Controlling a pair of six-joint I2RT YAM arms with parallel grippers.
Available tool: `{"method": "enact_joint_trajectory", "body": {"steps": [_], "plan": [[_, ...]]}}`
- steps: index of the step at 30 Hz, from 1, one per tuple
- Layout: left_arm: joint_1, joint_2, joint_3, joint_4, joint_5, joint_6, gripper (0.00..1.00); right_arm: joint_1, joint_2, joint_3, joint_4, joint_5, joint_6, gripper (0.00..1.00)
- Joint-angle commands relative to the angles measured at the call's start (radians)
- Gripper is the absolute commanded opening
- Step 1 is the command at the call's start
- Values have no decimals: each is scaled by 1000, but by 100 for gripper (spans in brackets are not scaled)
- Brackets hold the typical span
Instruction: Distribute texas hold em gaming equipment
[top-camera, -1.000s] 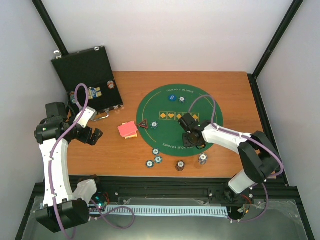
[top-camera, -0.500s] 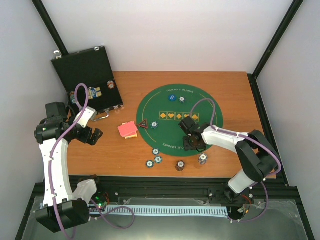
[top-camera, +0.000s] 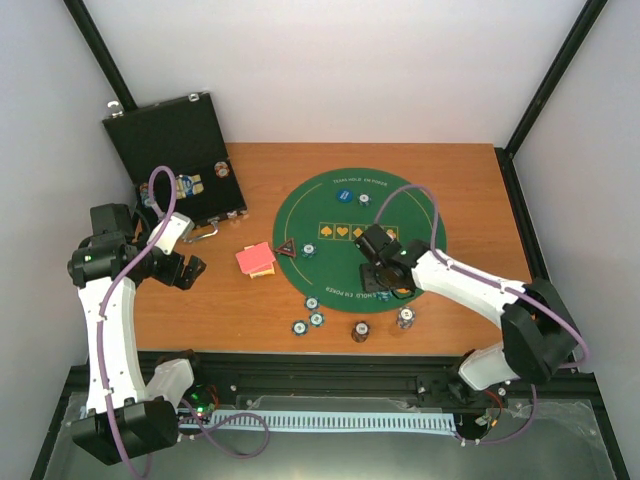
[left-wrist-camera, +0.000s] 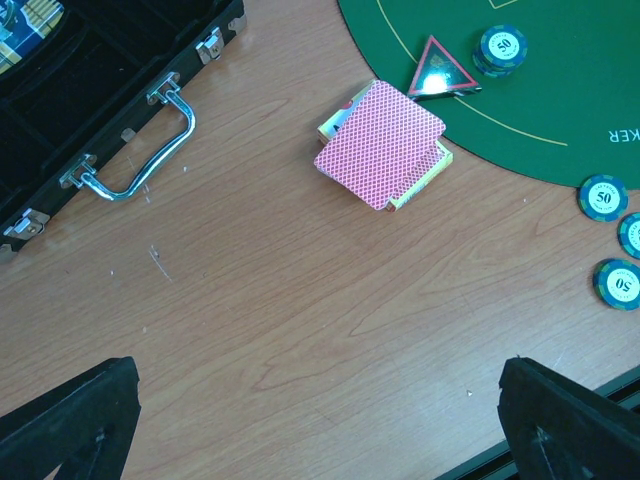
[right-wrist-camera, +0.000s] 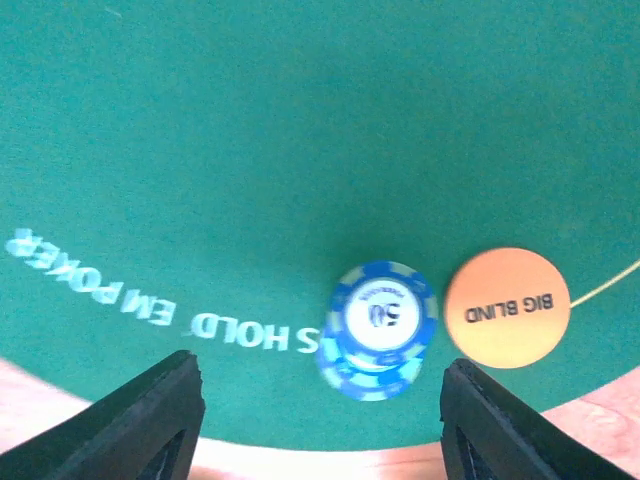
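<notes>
"BIG BLIND" in black, upside down, on the orange button (right-wrist-camera: 507, 307), "50" on the blue striped-edge chip (right-wrist-camera: 378, 325) beside it, "HOLD' EM POKER" inverted on the green felt mat (right-wrist-camera: 250, 150), "50" on a teal chip (left-wrist-camera: 500, 47), "50" on a second teal chip (left-wrist-camera: 603, 197) lower in the left wrist view

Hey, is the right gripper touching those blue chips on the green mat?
Apart. In the right wrist view, the green mat shows between the blue chips and each finger of the right gripper.
</notes>
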Motion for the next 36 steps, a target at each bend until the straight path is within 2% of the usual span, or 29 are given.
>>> {"method": "enact_joint_trajectory", "body": {"steps": [1,6,10,26,36], "plan": [[2,3,37,-9,14,2,100,126,-51,61,-99,68,62,67],[2,7,39,-8,23,-3,100,333,-65,56,-148,102,168,74],[2,13,40,-6,26,-3,100,427,-53,21,-144,98,231,76],[2,13,33,-4,20,2,100,438,-33,-85,-36,1,230,80],[2,9,34,-5,14,7,100,436,-16,-98,-20,13,230,75]]}}
